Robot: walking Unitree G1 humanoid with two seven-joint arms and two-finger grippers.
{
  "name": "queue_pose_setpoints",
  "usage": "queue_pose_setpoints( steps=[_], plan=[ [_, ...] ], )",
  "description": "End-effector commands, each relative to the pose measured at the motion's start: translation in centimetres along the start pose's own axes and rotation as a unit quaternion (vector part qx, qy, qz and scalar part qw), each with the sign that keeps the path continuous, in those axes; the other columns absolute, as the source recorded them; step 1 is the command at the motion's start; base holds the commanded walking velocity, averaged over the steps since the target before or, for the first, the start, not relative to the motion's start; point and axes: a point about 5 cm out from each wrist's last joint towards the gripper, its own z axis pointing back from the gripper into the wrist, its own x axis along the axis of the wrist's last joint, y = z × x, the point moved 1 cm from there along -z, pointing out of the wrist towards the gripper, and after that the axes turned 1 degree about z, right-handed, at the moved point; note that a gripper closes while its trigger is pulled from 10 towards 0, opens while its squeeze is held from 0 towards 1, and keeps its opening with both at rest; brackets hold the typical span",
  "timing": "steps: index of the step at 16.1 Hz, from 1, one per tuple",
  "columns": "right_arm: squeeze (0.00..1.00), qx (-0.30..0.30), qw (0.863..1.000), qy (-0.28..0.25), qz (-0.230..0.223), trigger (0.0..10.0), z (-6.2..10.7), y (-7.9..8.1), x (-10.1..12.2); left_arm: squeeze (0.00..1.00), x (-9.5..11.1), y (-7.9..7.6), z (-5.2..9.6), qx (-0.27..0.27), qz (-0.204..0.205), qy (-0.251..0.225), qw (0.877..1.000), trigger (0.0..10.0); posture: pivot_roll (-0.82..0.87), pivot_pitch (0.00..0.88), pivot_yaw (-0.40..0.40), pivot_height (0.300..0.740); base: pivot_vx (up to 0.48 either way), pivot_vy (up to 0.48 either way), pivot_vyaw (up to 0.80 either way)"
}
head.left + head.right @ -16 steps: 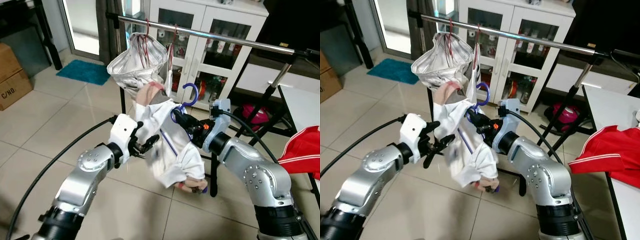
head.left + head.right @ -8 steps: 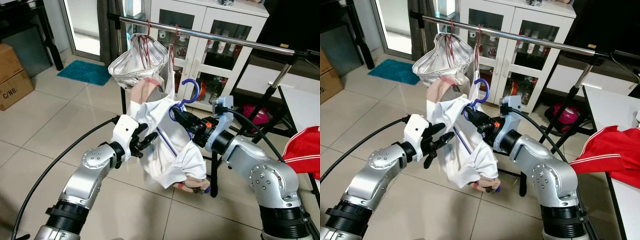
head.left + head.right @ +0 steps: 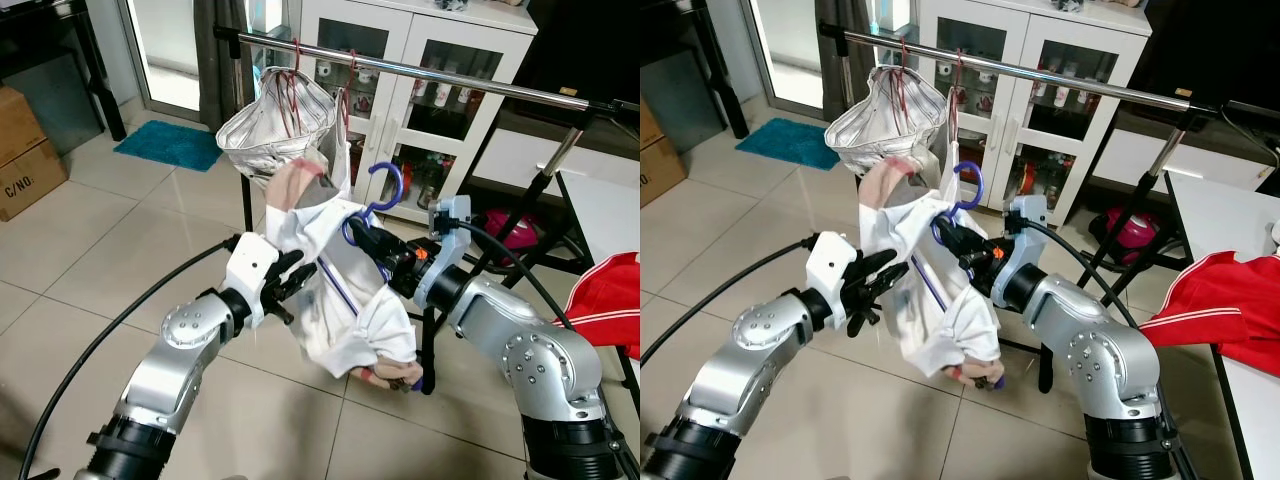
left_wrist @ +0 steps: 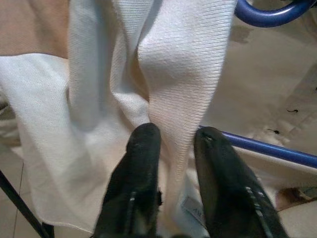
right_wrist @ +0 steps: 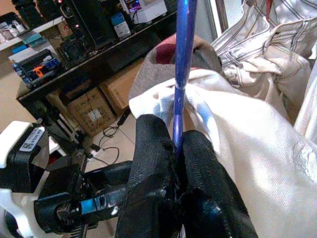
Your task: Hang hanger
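Observation:
A blue hanger (image 3: 386, 184) carries a white shirt (image 3: 335, 300) below the metal rail (image 3: 450, 80), its hook pointing up and still under the rail. My right gripper (image 3: 366, 240) is shut on the blue hanger's neck (image 5: 183, 49), with the fingertips (image 5: 153, 144) pressed around the shaft. My left gripper (image 3: 294, 276) is at the shirt's left side. A fold of the white shirt (image 4: 183, 59) runs between its two fingers (image 4: 144, 144), and the hanger's blue bar (image 4: 267, 148) lies just past them.
A silvery-white garment (image 3: 275, 125) and a second piece hang on red hangers at the rail's left end. A glass-door cabinet (image 3: 400, 60) stands behind. A red garment (image 3: 605, 300) lies on the white table at right. A cardboard box (image 3: 25, 150) and blue mat (image 3: 170, 143) sit left.
The hanger with the shirt has risen a little and swung slightly. My left gripper has barely moved and is still at the shirt's side.

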Motion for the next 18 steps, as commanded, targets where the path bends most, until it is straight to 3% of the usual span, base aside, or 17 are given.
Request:
queue_pose_setpoints(
  steps=[1, 2, 4, 6, 8, 10, 14, 18],
  plan=[
    [0.00, 0.012, 1.000, -0.016, 0.006, 2.9, 0.3, 0.3, 0.8, 0.00, 0.4, -0.2, 0.1, 0.006, 0.010, -0.007, 1.000, 0.0, -0.06, 0.000, -0.097, 0.740, 0.000, 0.000, 0.00],
    [0.00, 0.013, 1.000, -0.016, 0.006, 0.0, 0.3, 0.3, 0.8, 0.00, 0.4, -0.1, 0.3, 0.012, 0.021, -0.008, 1.000, 0.0, -0.06, 0.000, -0.098, 0.740, 0.000, 0.000, 0.00],
    [0.00, 0.015, 1.000, -0.015, 0.007, 0.0, 0.3, 0.4, 0.7, 0.00, 0.4, 0.1, 0.6, 0.024, 0.035, -0.010, 0.999, 0.0, -0.06, 0.000, -0.098, 0.740, 0.000, 0.000, 0.00],
    [0.00, -0.011, 1.000, -0.003, 0.016, 0.0, 0.3, -0.2, 0.3, 0.00, 1.0, 0.5, 1.0, 0.037, 0.074, -0.024, 0.996, 0.0, -0.05, 0.000, -0.096, 0.740, 0.000, 0.000, 0.00],
    [0.00, -0.054, 0.998, 0.014, 0.023, 0.0, 0.4, -1.4, -0.2, 0.00, 1.7, 0.7, 1.1, 0.039, 0.086, -0.037, 0.995, 0.0, -0.05, 0.000, -0.096, 0.740, 0.000, 0.000, 0.00],
    [0.00, -0.149, 0.986, 0.059, 0.049, 0.0, 0.8, -4.1, -1.3, 0.00, 3.3, 1.3, 1.3, 0.048, 0.100, -0.053, 0.992, 0.0, -0.05, 0.000, -0.094, 0.740, 0.000, 0.000, 0.00],
    [0.00, -0.160, 0.976, 0.114, 0.092, 0.0, 1.3, -4.5, -2.7, 0.00, 5.4, 2.7, 1.1, 0.067, 0.102, -0.066, 0.990, 0.0, -0.05, 0.000, -0.086, 0.740, 0.000, 0.000, 0.00],
    [0.00, -0.116, 0.972, 0.152, 0.136, 0.0, 1.7, -3.7, -3.5, 0.00, 5.5, 4.4, 1.0, 0.115, 0.086, -0.050, 0.988, 0.0, -0.05, 0.000, -0.086, 0.740, 0.000, 0.000, 0.00]
  ],
)
